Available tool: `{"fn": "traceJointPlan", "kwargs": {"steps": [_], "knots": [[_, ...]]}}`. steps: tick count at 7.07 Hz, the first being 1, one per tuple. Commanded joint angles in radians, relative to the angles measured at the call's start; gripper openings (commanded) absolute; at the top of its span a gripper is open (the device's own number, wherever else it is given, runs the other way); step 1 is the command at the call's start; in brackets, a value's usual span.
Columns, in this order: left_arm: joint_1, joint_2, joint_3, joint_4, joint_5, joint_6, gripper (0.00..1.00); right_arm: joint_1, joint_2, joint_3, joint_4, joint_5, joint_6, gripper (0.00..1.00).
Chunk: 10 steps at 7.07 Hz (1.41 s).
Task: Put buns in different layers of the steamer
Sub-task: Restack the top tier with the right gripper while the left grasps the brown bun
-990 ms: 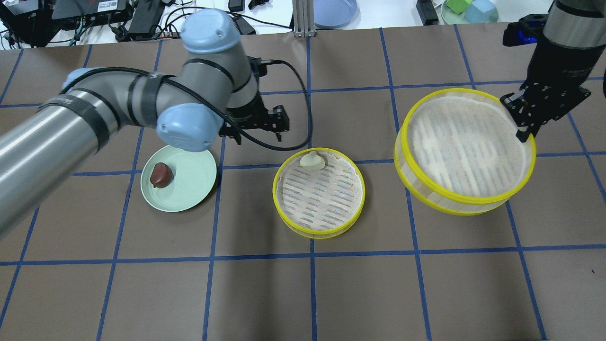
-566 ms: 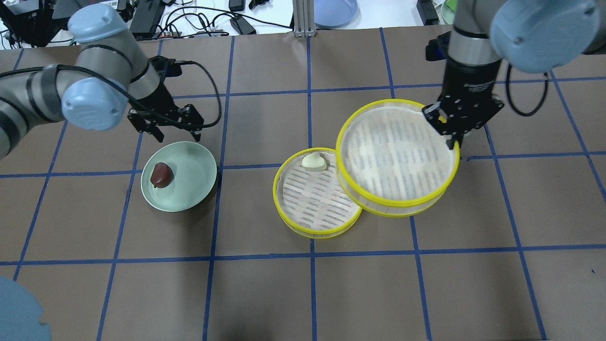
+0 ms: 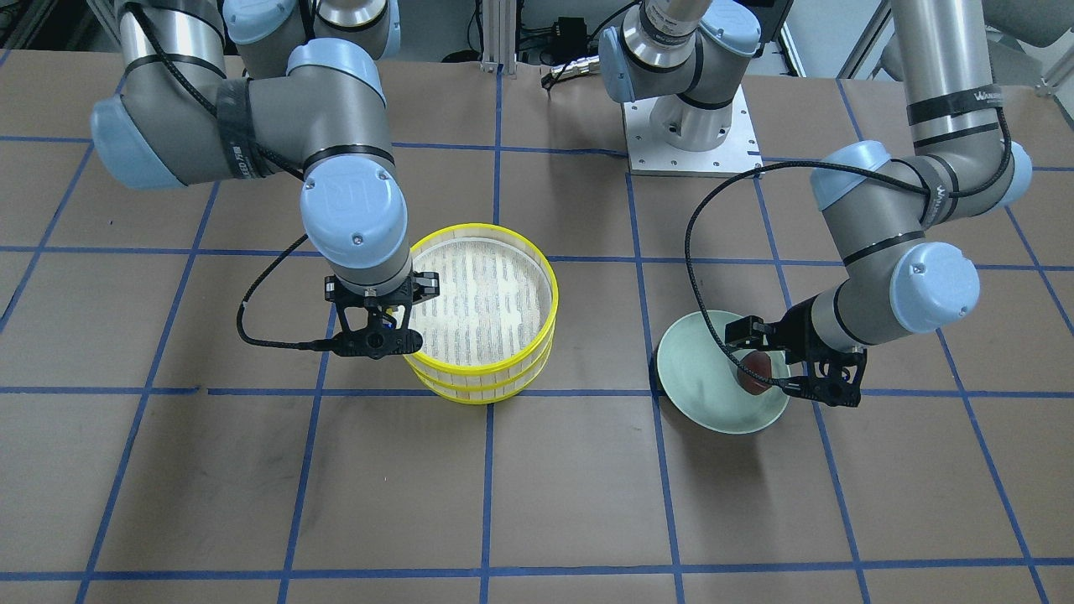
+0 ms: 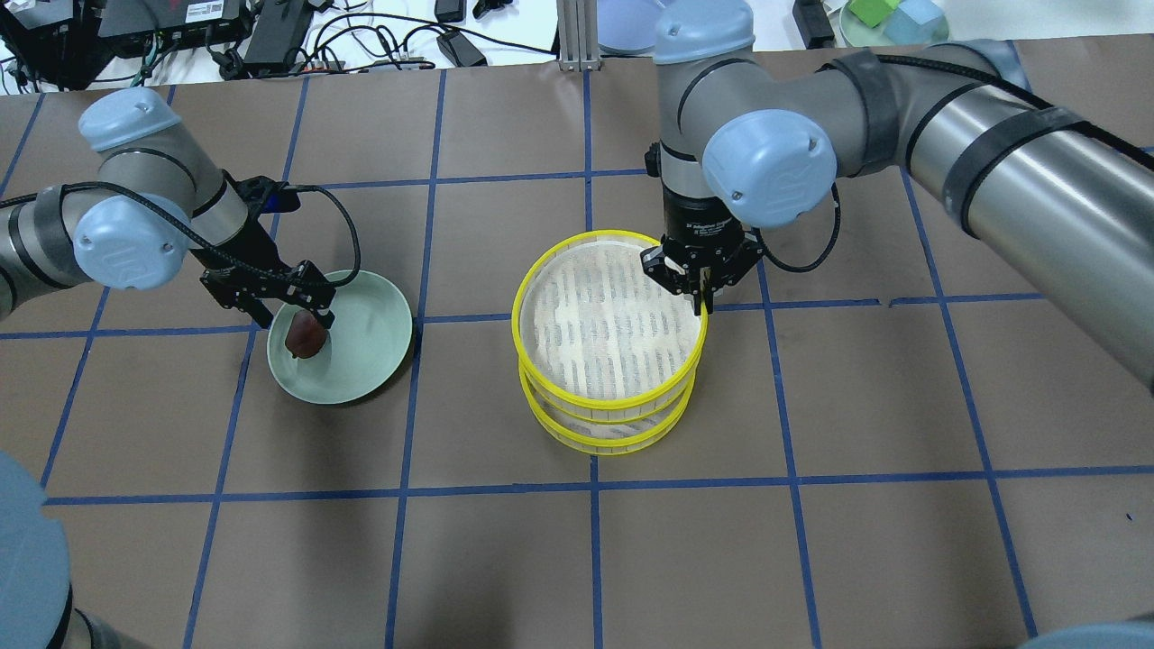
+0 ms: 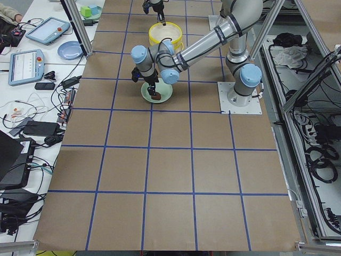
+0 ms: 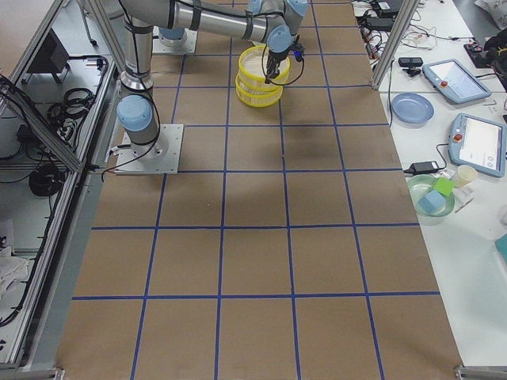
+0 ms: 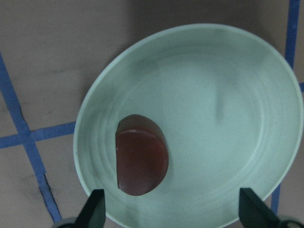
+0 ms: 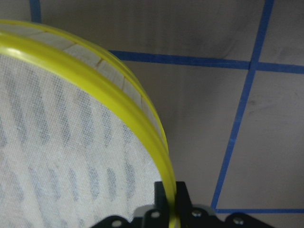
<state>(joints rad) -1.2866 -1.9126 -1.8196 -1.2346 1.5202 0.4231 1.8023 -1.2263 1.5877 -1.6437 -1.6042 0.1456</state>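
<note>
Over the plate (image 4: 365,365), my left pincer (image 4: 296,317) hangs wide above the brown bun (image 4: 305,340); my right pincer (image 4: 700,304) pinches the rim of the upper layer (image 4: 516,315).

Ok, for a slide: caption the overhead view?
Right gripper holds upper steamer tier stacked on lower tier; open left gripper hovers over brown bun on plate.

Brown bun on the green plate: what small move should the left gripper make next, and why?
Probably lower the left gripper onto the brown bun. Its fingers are open above the green plate, the bun lies between them ungripped, and the top steamer tier is empty.
</note>
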Motion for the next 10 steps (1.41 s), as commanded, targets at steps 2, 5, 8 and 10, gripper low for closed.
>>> {"fn": "traceJointPlan", "kwargs": {"steps": [2,5,8,10], "knots": [[0.001,-0.069,-0.001,0.082,-0.002,-0.001,0.98,0.009,0.013,0.035,-0.021,-0.016,0.002,0.15],[-0.016,-0.063,-0.018,0.075,-0.001,-0.055,0.93,0.011,0.018,0.04,-0.041,-0.014,0.003,0.15],[-0.016,-0.066,-0.018,0.075,0.006,-0.043,0.0,0.029,0.005,0.04,-0.028,-0.017,0.002,0.15],[-0.016,-0.053,-0.008,0.083,0.022,-0.041,0.0,0.031,0.007,0.043,-0.028,-0.038,0.0,0.15]]}}
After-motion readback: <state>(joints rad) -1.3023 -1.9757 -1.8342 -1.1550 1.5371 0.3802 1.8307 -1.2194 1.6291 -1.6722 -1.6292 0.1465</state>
